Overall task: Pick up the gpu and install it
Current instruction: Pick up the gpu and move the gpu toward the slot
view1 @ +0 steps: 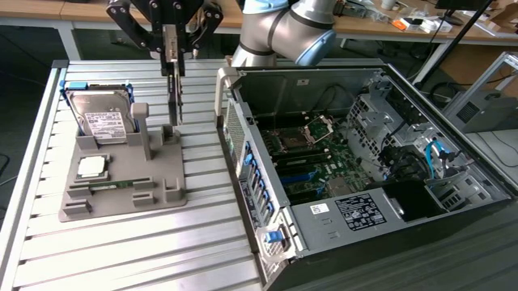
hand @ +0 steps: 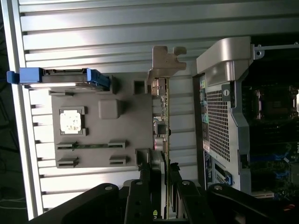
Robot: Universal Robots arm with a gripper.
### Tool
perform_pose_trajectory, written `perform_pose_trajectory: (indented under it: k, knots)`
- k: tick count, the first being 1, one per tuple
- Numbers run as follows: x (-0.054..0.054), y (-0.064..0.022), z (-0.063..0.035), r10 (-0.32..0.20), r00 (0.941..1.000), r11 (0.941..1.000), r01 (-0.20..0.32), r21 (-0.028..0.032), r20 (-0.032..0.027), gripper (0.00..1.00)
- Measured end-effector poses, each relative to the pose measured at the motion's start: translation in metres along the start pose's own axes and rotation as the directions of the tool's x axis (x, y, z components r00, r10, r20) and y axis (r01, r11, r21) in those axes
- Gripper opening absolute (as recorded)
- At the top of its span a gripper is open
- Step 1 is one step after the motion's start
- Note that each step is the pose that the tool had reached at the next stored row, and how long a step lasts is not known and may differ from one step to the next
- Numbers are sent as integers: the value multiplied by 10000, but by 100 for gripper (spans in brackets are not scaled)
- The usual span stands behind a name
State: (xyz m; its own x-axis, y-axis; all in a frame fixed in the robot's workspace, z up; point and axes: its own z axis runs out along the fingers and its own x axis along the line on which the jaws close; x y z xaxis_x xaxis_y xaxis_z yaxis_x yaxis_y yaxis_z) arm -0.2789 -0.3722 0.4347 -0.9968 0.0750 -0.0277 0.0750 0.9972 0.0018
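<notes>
The gpu (view1: 174,91) is a thin dark card hanging edge-down, gripped at its upper end by my gripper (view1: 172,53), which is shut on it. Its lower end is well clear of the grey holder tray (view1: 166,182). In the wrist view the gpu (hand: 165,121) shows edge-on, with its silver bracket (hand: 166,60) at the far end. There my gripper (hand: 164,175) clamps the card from both sides. The open computer case (view1: 348,157) lies to the exterior view's right of the card.
On the holder tray stand a silver hard drive (view1: 101,118) with a white label, a square processor chip (view1: 92,165) and a slim green memory stick (view1: 121,183). The case's tall side wall (view1: 235,121) rises close beside the card. All rests on a ribbed metal table (view1: 137,242).
</notes>
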Motion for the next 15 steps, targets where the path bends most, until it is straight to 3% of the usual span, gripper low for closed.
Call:
perform_pose_trajectory:
  k: [15]
  knots:
    - [-134, 10, 4, 0, 10000, 10000, 0, 7, 1, 27]
